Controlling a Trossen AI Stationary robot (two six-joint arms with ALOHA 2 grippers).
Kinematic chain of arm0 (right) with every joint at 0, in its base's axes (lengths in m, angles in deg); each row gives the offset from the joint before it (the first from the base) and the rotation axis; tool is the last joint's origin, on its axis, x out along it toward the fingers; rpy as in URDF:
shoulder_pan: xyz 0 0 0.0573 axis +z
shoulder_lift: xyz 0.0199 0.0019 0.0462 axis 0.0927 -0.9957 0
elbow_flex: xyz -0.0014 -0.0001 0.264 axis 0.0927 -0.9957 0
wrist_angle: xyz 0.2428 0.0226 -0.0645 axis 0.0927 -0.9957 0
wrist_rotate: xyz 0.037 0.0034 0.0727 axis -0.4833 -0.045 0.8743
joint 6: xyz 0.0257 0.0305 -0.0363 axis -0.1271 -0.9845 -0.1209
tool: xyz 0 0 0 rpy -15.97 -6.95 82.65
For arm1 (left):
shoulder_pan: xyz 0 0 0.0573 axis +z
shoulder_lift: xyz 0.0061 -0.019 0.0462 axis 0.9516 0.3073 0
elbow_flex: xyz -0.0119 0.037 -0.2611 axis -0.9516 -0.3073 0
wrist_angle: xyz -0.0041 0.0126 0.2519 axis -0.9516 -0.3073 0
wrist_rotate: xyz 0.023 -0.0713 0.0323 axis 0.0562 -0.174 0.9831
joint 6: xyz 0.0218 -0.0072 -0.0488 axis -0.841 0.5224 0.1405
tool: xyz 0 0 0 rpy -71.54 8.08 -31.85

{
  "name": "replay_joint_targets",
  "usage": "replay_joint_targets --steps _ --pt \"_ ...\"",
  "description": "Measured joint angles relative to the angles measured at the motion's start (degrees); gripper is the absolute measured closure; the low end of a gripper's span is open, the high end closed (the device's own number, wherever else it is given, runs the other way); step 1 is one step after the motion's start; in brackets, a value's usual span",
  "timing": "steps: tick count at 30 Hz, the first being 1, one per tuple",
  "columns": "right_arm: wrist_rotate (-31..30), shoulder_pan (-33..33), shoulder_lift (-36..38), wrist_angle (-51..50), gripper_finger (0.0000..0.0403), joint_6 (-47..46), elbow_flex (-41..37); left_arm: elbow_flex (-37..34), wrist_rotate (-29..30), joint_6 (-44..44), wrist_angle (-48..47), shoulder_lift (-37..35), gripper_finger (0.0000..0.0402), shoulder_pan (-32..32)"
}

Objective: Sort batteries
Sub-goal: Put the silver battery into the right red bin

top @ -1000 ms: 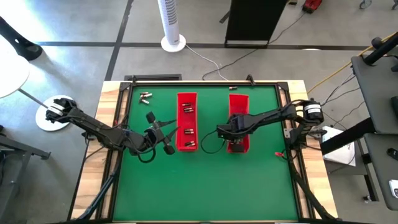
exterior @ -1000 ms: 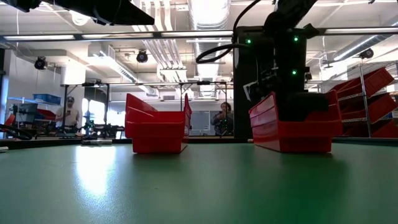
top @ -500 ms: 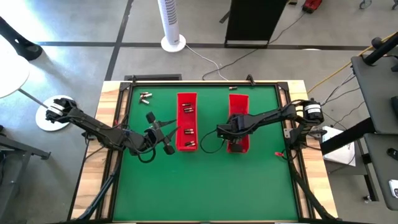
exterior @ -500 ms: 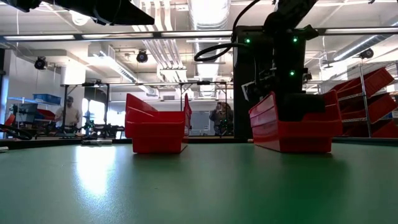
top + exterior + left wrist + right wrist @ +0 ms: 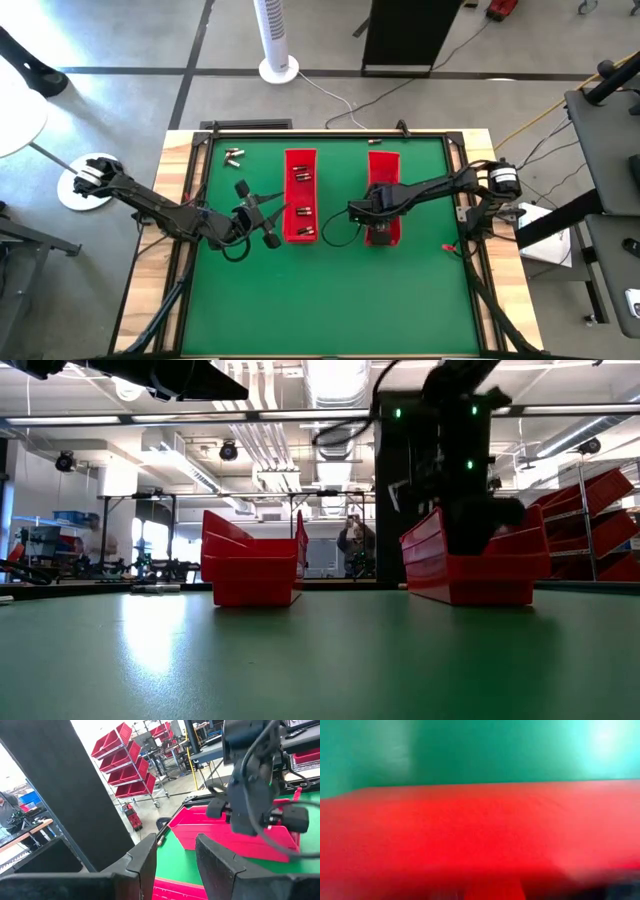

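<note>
Sorting looks partly done: batteries [image 5: 303, 193] lie in the left tray [image 5: 300, 158], a few loose ones [image 5: 234, 156] wait on the table [image 5: 320, 290], the left gripper [image 5: 266, 218] hovers spread, and the right gripper [image 5: 372, 224], low in the right tray [image 5: 383, 160], hides its fingers, so their state cannot be told.

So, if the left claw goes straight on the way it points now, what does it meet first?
Probably the right arm: the left claw points level, well above the left tray.

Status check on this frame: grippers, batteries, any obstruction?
Left gripper open beside left tray. Right gripper down in right tray. Batteries loose near far-left corner, more in left tray. Nothing blocking.
</note>
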Motion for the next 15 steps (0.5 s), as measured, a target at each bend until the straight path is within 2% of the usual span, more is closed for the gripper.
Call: replay_joint_targets --steps 4,8,15 --pt "-2.2 1.6 3.2 -5.2 0.0255 -2.3 3.1 0.0 0.4 0.0 0.0 0.0 0.0285 0.0" --pt "-7.0 4.2 8.4 -8.9 0.0241 -4.7 4.8 0.0 5.8 2.1 -0.5 0.0 0.0285 0.0" --pt "-12.2 10.7 19.4 -4.8 0.0236 -11.8 2.0 0.0 8.6 9.4 -8.6 -1.4 0.0285 -0.1"
